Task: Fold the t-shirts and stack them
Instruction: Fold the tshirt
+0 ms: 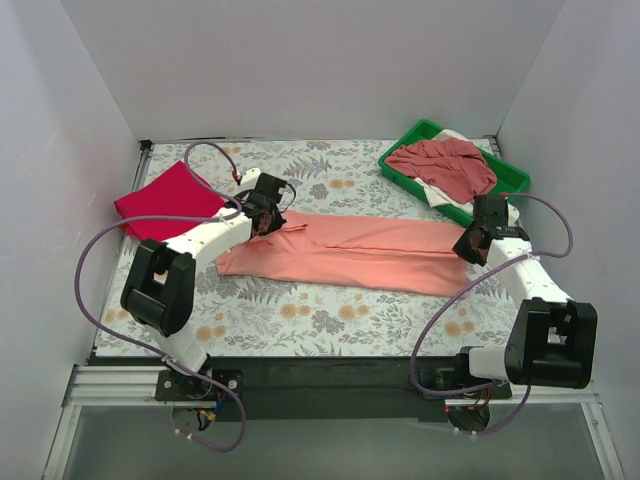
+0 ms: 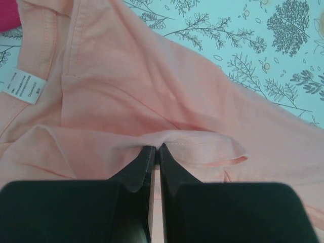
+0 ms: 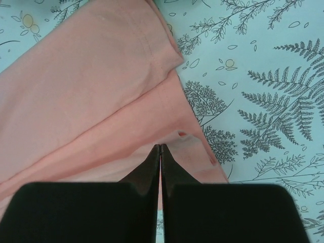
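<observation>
You cannot read the tiny print on the label (image 2: 24,86) of the salmon-pink shirt (image 2: 152,91). The red shirt (image 2: 7,15) is cut off at the corner. In the green tray (image 1: 512,181), the white shirt (image 1: 436,192) mostly hides under the rose-red shirt (image 1: 445,165).

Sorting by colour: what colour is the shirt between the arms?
The shirt is salmon pink; top external view.

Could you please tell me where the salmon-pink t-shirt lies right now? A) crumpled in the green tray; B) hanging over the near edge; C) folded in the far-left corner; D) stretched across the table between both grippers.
D: the salmon-pink t-shirt lies as a long band across the table, the left gripper and right gripper shut on its two ends.
</observation>
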Controlling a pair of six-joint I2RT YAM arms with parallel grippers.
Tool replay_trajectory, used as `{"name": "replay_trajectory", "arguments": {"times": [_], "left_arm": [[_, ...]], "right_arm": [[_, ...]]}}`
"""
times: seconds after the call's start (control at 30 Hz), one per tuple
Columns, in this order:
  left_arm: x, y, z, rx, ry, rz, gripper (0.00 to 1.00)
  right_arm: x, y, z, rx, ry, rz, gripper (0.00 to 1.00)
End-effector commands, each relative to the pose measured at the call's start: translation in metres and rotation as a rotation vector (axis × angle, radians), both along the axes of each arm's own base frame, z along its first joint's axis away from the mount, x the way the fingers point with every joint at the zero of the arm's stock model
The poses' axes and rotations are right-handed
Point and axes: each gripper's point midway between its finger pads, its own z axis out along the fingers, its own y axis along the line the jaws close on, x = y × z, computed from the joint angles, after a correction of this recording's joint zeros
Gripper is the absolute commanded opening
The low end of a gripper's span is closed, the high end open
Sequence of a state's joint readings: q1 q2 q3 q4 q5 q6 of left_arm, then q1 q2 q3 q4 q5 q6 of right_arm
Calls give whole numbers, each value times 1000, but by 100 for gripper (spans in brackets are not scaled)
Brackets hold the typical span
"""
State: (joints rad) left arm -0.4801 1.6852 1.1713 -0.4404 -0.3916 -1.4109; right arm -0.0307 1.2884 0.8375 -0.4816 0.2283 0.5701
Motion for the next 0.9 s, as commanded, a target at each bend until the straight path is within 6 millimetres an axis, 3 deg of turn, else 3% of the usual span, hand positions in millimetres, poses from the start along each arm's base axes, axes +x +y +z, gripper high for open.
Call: {"name": "replay_trajectory", "arguments": {"times": [0.0,0.1,0.13,0.17,0.2,0.3,0.33,0.37,0.43,0.47,0.5,0.53,0.57,0.63,0.67,0.73,0.87], "left_arm": [[20,1,13,3,-40,10,2],[27,5,7,13,-18,38,24],[29,7,6,21,-15,51,34],[31,9,9,27,-20,62,48],[36,12,17,37,-41,89,55],[37,14,36,28,-66,101,67],[36,12,41,9,-71,100,69],[33,11,53,-16,-93,98,71],[22,5,52,-62,-76,66,73],[17,2,62,-93,-93,51,73],[12,-2,63,-120,-93,32,74],[2,-2,52,-130,-66,15,75],[-3,-11,60,-189,-77,-28,75],[-22,-23,45,-252,-30,-96,75],[-24,-29,45,-283,-40,-120,76],[-34,-37,40,-323,-20,-155,77],[-53,-39,11,-333,54,-157,78]], "right_arm": [[25,-11,8,-51,-55,-24,1],[36,-13,7,-59,-52,-18,4],[43,-13,14,-62,-66,-12,24],[46,-12,13,-62,-62,-1,35],[50,-11,16,-61,-66,16,54],[59,0,29,-21,-102,72,77],[58,3,31,-9,-110,89,97],[55,9,33,16,-119,113,98],[48,18,39,41,-147,160,98],[41,21,33,51,-142,176,98],[35,25,30,63,-146,192,98],[31,29,37,75,-187,215,98],[17,44,21,132,-168,284,98],[13,66,31,211,-262,388,98],[1,73,18,241,-249,418,98],[-1,86,23,282,-306,484,98],[-10,95,17,298,-314,537,98]]}}
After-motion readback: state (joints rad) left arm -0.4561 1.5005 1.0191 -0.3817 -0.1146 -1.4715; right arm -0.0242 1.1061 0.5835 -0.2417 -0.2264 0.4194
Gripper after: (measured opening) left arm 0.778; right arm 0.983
